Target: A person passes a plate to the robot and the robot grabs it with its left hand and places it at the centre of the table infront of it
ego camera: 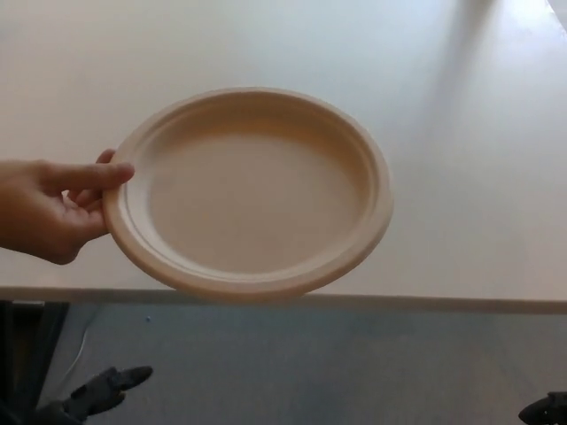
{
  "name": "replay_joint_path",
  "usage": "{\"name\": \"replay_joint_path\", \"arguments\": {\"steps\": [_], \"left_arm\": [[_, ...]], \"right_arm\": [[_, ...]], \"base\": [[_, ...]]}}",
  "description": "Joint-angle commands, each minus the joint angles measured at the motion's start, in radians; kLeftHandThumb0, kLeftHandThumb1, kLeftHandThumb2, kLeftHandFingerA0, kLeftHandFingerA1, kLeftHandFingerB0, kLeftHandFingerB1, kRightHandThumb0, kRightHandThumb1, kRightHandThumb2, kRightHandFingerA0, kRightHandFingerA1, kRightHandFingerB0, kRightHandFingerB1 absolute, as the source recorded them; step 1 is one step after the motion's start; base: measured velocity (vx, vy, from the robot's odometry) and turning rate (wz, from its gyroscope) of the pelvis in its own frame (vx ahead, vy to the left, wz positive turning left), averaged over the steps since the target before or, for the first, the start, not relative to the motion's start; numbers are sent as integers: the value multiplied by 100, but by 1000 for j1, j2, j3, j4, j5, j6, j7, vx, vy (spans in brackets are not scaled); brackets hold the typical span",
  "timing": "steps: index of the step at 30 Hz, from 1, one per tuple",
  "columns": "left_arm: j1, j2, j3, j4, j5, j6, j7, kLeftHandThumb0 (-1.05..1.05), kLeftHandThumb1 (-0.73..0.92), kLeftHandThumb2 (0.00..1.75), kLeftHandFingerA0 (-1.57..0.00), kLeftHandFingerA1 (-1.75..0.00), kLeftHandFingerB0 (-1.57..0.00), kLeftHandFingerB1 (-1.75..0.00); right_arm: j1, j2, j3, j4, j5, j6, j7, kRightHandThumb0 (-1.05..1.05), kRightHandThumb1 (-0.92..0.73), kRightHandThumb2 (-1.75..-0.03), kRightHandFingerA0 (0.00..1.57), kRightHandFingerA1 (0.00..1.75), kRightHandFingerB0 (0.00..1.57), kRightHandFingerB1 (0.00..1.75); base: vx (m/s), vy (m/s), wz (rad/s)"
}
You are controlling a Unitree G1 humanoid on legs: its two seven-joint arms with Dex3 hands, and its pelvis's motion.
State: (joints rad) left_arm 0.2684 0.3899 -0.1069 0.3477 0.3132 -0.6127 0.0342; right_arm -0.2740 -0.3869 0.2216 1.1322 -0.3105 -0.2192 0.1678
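A person's hand (44, 210) reaches in from the left and pinches the left rim of a round beige paper plate (252, 190), thumb on top. The plate hangs in the air over the near edge of the white table (461, 177). My left hand (104, 391) shows at the bottom left, below the table edge and well under the plate. It is open, with a finger stretched to the right, and touches nothing. Only a dark sliver of my right hand (545, 409) shows at the bottom right corner, far from the plate.
The table's front edge (443, 305) runs across the picture just below the plate. Grey floor (337, 372) lies beneath it. A dark table leg (18, 354) stands at the far left, beside my left hand.
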Motion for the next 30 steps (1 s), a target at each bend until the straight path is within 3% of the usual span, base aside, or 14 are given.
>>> {"name": "replay_joint_path", "arguments": {"steps": [1, 2, 3, 4, 9, 10, 17, 21, 25, 26, 27, 30], "left_arm": [[197, -2, 46, -335, 101, -167, 80, -62, 44, 74, -36, -46, -27, -41], [217, -15, 65, -400, 114, -203, 95, -62, 44, 75, -41, -48, -28, -41], [228, -22, 74, -432, 120, -216, 102, -62, 44, 75, -41, -48, -28, -41], [239, -25, 72, -466, 87, -233, 87, -56, 55, 57, -44, -38, -34, -32], [296, -79, 138, -675, 102, -327, 106, -54, 56, 58, -52, -41, -40, -34], [309, -85, 148, -735, 75, -348, 96, -57, 45, 76, -45, -51, -35, -44], [323, -138, 166, -963, -17, -388, 78, -56, 42, 74, -49, -54, -43, -46], [282, -194, 213, -1001, 18, -396, 87, -61, 40, 74, -47, -51, -39, -44], [215, -242, 236, -1056, 12, -388, 87, -67, 43, 75, -55, -53, -42, -44], [208, -249, 237, -1067, 8, -382, 83, -67, 43, 75, -55, -53, -42, -44], [209, -254, 215, -1102, -18, -370, 77, -62, 37, 74, -60, -57, -52, -48], [156, -294, 241, -1105, 0, -418, 89, -57, 38, 73, -62, -59, -49, -48]], "right_arm": [[40, -19, 18, -7, -22, -5, 1, -56, -48, -86, 56, 69, 26, 53], [40, -19, 20, -9, -23, 0, 3, -52, -62, -58, 58, 63, 31, 44], [40, -19, 22, -9, -23, 2, 3, -52, -62, -58, 58, 63, 31, 44], [42, -21, 22, -11, -21, -3, 8, -52, -62, -58, 56, 62, 31, 43], [48, -21, 31, -7, -25, -6, 9, -54, -62, -59, 53, 62, 31, 44], [48, -19, 28, -6, -21, -7, 10, -52, -60, -58, 53, 64, 31, 46], [41, -18, 40, -2, -26, 3, 9, -53, -62, -58, 53, 61, 32, 44], [25, -20, 37, 0, -20, 12, 13, -53, -62, -58, 55, 61, 32, 43], [25, -22, 34, -2, -14, 3, 20, -52, -62, -58, 55, 61, 32, 43], [24, -22, 35, -4, -15, 7, 21, -52, -62, -58, 55, 61, 32, 43], [24, -22, 34, -2, -13, 2, 23, -51, -62, -58, 56, 62, 32, 43], [13, -24, 32, -3, -13, 6, 23, -52, -62, -58, 56, 63, 32, 43]], "base": [[0, 0, 0], [0, 0, 0], [0, 0, 0], [0, 0, 0], [0, 0, 0], [0, 0, 0], [0, 0, 0], [0, 0, 0], [0, 0, 0], [0, 0, 0], [0, 0, 0], [0, 0, 0]]}}
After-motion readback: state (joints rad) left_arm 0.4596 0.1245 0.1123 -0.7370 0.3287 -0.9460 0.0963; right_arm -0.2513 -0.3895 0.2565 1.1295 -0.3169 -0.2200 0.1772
